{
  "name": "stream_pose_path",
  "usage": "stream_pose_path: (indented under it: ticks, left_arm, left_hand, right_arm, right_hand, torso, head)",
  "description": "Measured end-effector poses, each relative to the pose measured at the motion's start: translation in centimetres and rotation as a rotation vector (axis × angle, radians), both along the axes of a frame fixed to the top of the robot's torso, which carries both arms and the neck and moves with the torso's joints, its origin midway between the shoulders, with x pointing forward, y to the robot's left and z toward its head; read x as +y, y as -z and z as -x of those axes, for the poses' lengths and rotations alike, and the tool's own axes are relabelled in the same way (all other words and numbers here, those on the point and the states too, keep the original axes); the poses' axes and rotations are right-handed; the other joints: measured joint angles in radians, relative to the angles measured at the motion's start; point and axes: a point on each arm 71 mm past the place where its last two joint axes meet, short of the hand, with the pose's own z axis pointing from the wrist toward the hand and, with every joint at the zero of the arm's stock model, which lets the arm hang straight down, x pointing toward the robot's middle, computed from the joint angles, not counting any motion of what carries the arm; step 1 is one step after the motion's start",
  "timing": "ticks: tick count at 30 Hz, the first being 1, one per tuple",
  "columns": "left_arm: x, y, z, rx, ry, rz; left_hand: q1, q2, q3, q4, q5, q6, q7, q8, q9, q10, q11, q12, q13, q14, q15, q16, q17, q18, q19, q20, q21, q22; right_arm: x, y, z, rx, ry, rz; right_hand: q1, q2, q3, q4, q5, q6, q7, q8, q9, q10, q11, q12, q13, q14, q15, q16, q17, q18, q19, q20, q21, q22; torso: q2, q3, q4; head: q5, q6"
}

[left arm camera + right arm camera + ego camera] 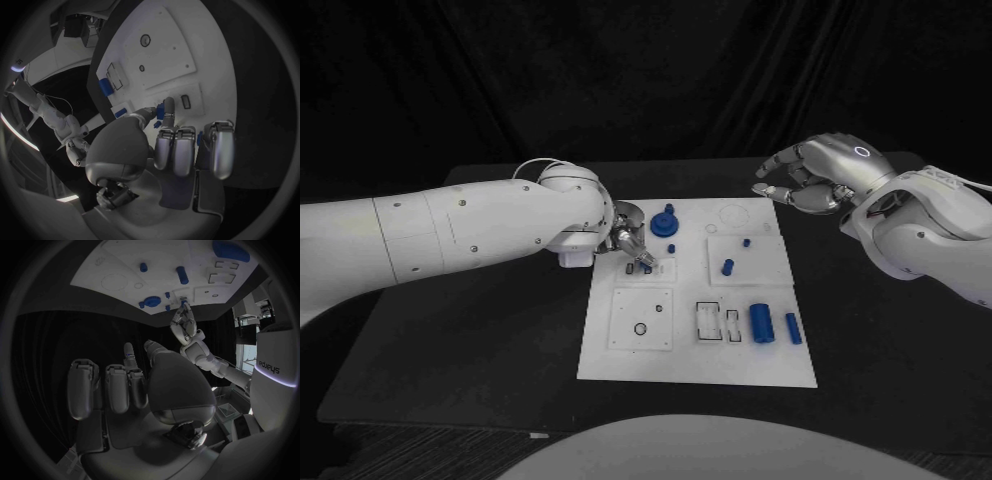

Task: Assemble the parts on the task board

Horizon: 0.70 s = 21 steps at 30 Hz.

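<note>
The white task board [697, 350] lies mid-table. My left hand [629, 238] reaches down over its far left part. There the thumb and a finger pinch a small blue part [160, 113] above the board [156, 55]. The right wrist view shows this left hand [185, 325] with the blue part [182, 303] at its fingertips. My right hand [812, 180] hovers above the board's far right corner, fingers curled in and nothing in them. Loose on the board are a round blue knob [665, 222], a blue peg [727, 266] and two blue cylinders [762, 322].
Two black rings [639, 328] lie on the board's near left panel, and rectangular slots [718, 320] sit beside the cylinders. A small blue pin [746, 241] stands on the far right panel. Black table [473, 340] surrounds the board, with a dark curtain behind it.
</note>
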Motion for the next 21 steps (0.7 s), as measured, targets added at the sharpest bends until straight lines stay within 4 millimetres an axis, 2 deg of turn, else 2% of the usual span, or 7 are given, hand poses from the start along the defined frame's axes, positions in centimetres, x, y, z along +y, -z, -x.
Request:
stream_pose_path:
  ticks: [9,18,21]
  left_arm:
    - [1.0,0.1,0.6,0.043,-0.049,0.001]
    - [1.3,0.2,0.7,0.059,-0.072,-0.005]
    - [1.3,0.2,0.7,0.061,-0.077,-0.006]
  left_hand:
    - [-0.012,0.002,0.003,0.003,-0.004,0.000,0.000,0.000,0.002,0.000,0.000,0.000,0.000,0.000,0.000,0.000,0.000,0.000,0.000,0.000,0.000,0.000]
    - [-0.020,0.002,0.012,0.004,-0.007,0.000,0.001,-0.004,0.004,0.000,0.000,0.000,0.000,0.000,0.000,0.000,0.000,0.000,0.000,0.000,-0.004,0.000]
    - [-0.027,0.008,0.021,0.004,-0.011,0.002,0.002,-0.004,0.004,0.000,0.000,0.000,0.000,0.000,0.000,0.000,0.000,0.000,-0.004,-0.004,-0.008,0.000]
  right_arm:
    - [0.0,0.4,0.1,0.014,0.004,0.005]
    - [0.0,0.7,0.1,0.026,0.006,0.010]
    - [0.0,0.7,0.1,0.028,0.006,0.011]
  right_hand:
    - [0.020,-0.002,0.009,-0.009,0.042,0.007,0.000,-0.005,0.000,0.000,0.000,0.000,0.000,0.000,0.000,-0.003,0.000,0.000,0.000,0.000,-0.004,0.000]
    - [0.030,-0.003,0.015,-0.015,0.057,0.007,0.000,-0.010,0.001,0.000,0.000,0.000,0.000,0.000,0.000,-0.003,0.000,0.000,0.000,0.000,-0.008,0.000]
    - [0.030,-0.003,0.020,-0.014,0.066,0.007,0.000,-0.010,0.001,0.000,0.000,0.000,0.000,0.000,0.000,-0.003,0.000,0.000,0.000,0.000,-0.007,0.000]
  torso:
    - [-0.001,0.0010,0.0002]
    - [-0.002,0.0012,0.0019]
    - [-0.002,0.0012,0.0020]
  head:
    - [0.005,0.000]
    - [0.007,0.000]
    - [0.007,0.000]
